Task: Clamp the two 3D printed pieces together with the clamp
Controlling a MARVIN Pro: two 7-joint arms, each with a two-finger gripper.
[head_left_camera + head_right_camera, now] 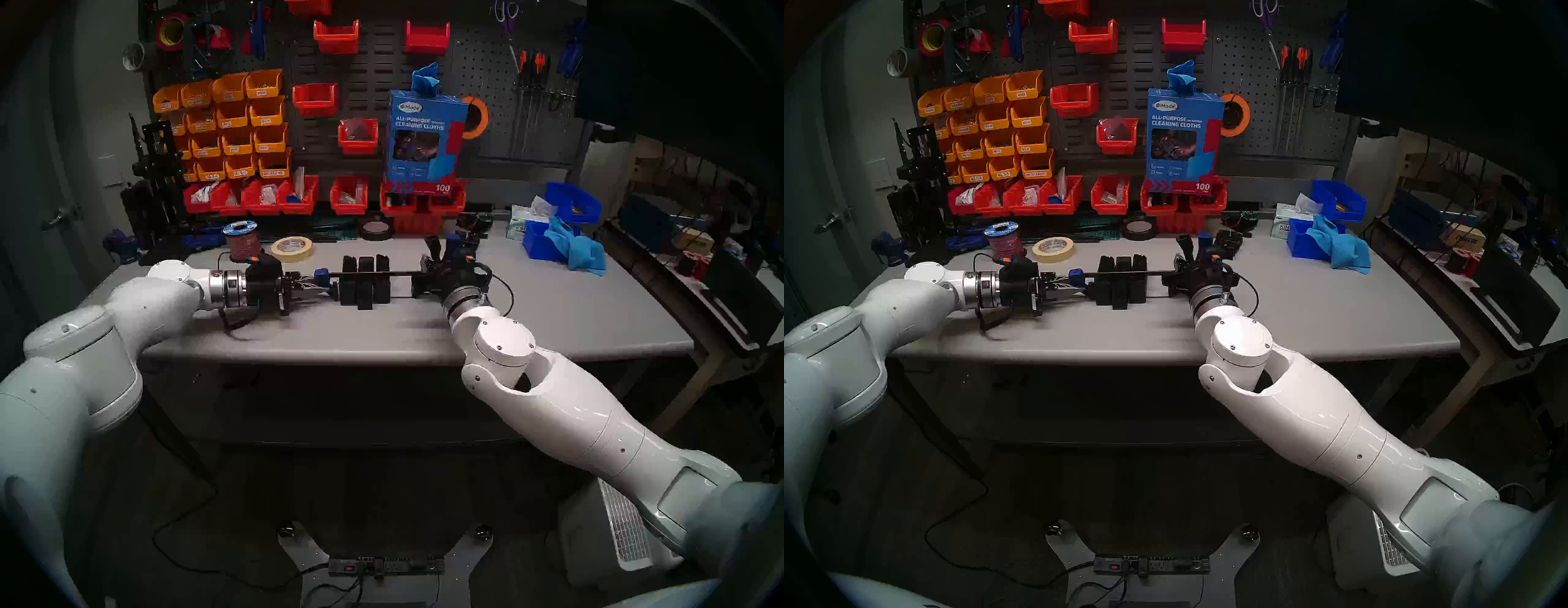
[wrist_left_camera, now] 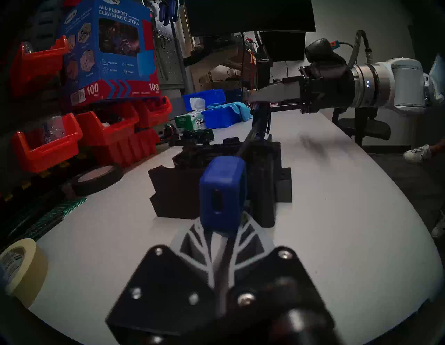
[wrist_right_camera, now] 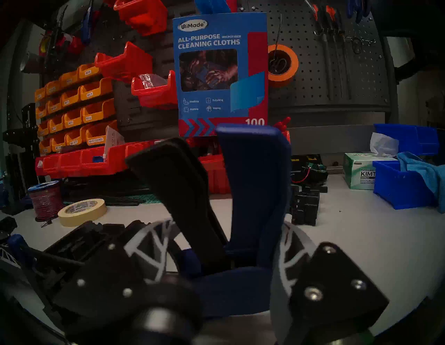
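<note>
- Clamp [image 1: 373, 274] stretched left to right over the middle of the grey table [image 1: 551, 314], its thin black bar lying level across the notched tops of the two 3D printed pieces [image 1: 365, 282].
- Pieces standing side by side on the table, roughly midway between the two grippers, touching each other.
- Left gripper [image 1: 316, 288] reaching in level from the left, fingers pinched together on the bar just left of the blue cap [image 2: 222, 192]; cap just beside the leftmost block.
- Right gripper [image 3: 240, 253] coming from the near right, closed on the clamp's trigger handle: black trigger [image 3: 178, 188] and blue grip [image 3: 255, 183] rising side by side between its fingers, seen in the right wrist view.
- Contact between the padded jaws and the blocks not clear from any view.
- Roll of masking tape [image 1: 292, 248] and spool of red wire [image 1: 242, 244] on the far left of the table, well apart from the blocks.
- Black tape roll [image 1: 375, 230] further back, near the red bins [image 1: 254, 197].
- Blue bins [image 1: 547, 242] with a blue cloth [image 1: 581, 250] at the far right, tissue box [image 1: 519, 220] just beside them.
- Box of cleaning cloths [image 1: 424, 136] upright against the pegboard, behind the clamp.
</note>
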